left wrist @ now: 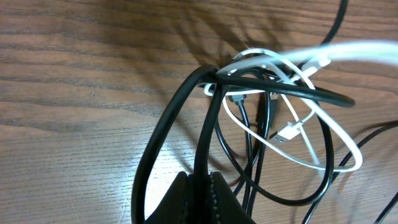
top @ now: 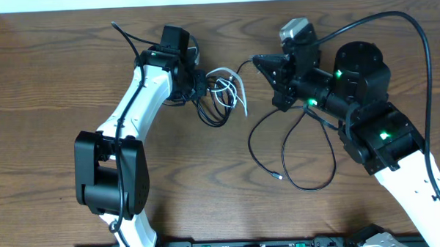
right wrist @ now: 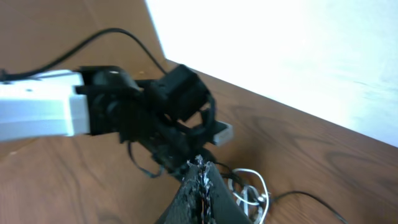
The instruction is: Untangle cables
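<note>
left wrist view: left gripper point(left wrist: 200, 185) clamped on black cables point(left wrist: 208, 127), tangle just ahead; right gripper point(right wrist: 200, 173) closed

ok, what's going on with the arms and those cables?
Untangling. The left gripper is shut on a black cable in the knot, with the white cable looped through it. The right gripper is shut beside the knot; whether it holds anything is unclear. A loose loop lies on the table.

white cable point(left wrist: 357, 48): smeared, blurred streak | black cables point(left wrist: 163, 127): cut off by bottom edge | left arm point(right wrist: 37, 112): out of focus, cropped left
</note>
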Available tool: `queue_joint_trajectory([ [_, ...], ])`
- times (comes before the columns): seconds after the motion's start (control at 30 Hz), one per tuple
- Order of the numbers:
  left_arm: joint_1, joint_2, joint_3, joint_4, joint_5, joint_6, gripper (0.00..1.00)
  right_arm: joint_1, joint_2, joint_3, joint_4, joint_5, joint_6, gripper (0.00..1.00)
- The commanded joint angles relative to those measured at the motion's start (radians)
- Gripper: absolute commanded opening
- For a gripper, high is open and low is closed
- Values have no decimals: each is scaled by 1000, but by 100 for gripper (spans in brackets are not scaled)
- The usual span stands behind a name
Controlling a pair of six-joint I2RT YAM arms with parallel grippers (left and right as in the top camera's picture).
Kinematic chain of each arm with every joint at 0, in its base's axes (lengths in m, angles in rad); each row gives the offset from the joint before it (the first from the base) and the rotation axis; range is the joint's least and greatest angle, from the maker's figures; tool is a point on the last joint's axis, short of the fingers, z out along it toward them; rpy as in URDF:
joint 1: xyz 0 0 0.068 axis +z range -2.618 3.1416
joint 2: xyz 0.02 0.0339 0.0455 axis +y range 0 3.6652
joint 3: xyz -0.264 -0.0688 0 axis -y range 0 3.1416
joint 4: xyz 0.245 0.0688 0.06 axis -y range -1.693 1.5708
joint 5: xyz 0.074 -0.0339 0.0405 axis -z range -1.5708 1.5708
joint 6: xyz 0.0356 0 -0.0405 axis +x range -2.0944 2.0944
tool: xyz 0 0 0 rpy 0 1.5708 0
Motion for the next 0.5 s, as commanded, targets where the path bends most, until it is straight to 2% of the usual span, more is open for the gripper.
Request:
queue_joint_trajectory([
  [0.0,0,14,-8,1,-14,-9,8,-8,5,7,-30,67,-32,1],
  [0.03,0,14,-8,1,-14,-9,8,-8,10,7,-58,67,-32,9],
  [0.1,0,14,-8,1,-14,-9,8,-8,15,7,-80,67,-32,18],
  [0.13,0,14,-8,1,-14,-9,8,-8,21,7,-92,68,-32,28],
  [0.2,0,14,-8,1,-14,-9,8,-8,31,6,-106,68,-32,38],
  [0.3,0,14,-8,1,-14,-9,8,-8,65,6,-127,68,-32,62],
  [0.37,0,14,-8,1,-14,-9,8,-7,93,6,-136,68,-32,71],
  [0.47,0,14,-8,0,-14,-9,8,-7,141,6,-146,67,-32,77],
])
